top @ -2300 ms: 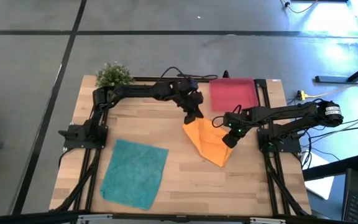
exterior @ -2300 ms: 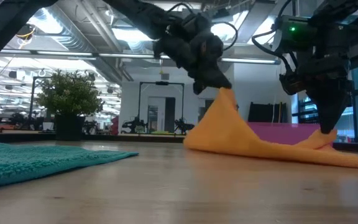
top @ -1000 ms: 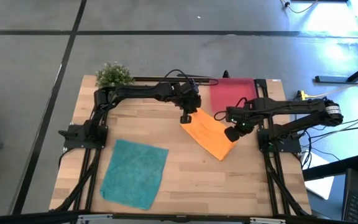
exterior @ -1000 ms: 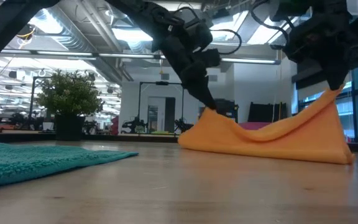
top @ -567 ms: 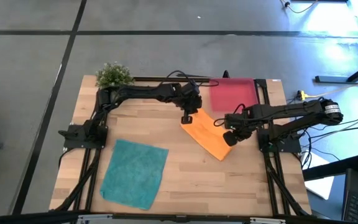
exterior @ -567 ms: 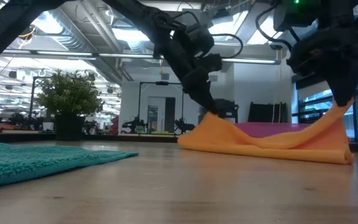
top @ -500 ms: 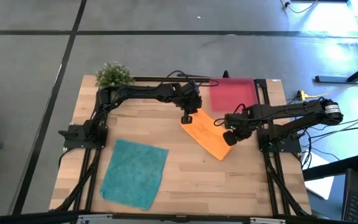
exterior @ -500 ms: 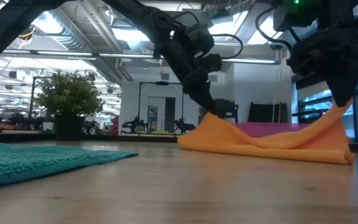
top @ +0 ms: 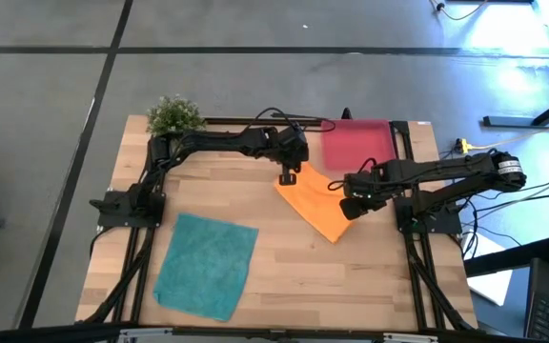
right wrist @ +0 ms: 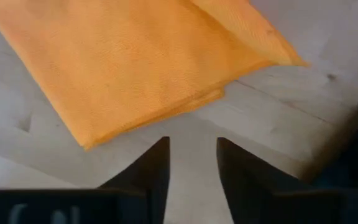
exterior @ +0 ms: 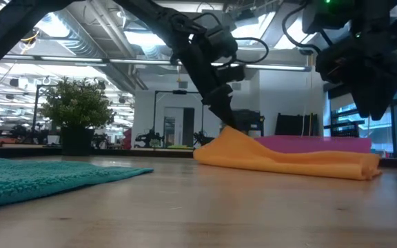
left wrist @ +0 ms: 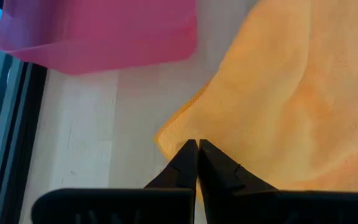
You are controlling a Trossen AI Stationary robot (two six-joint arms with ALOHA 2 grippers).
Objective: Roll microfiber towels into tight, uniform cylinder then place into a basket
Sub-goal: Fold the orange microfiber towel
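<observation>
High view: orange towel (top: pixel 316 206) lies folded on the desk (top: pixel 255 276) below the basket (top: pixel 357 143); teal towel (top: pixel 206 266) lies well apart, unrolled.
Low view: the fold looks loose and could spring open.
Left wrist: left pincer (left wrist: pixel 197 151) pressed together at a towel corner; lifting may drag it.
Right wrist: right pincer (right wrist: pixel 192 150) spread, empty, off the edge; fold unpinned.

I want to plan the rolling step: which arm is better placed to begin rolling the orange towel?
Probably the right: its gripper is open beside the folded orange towel's free end. The left gripper is shut at the opposite corner.
</observation>
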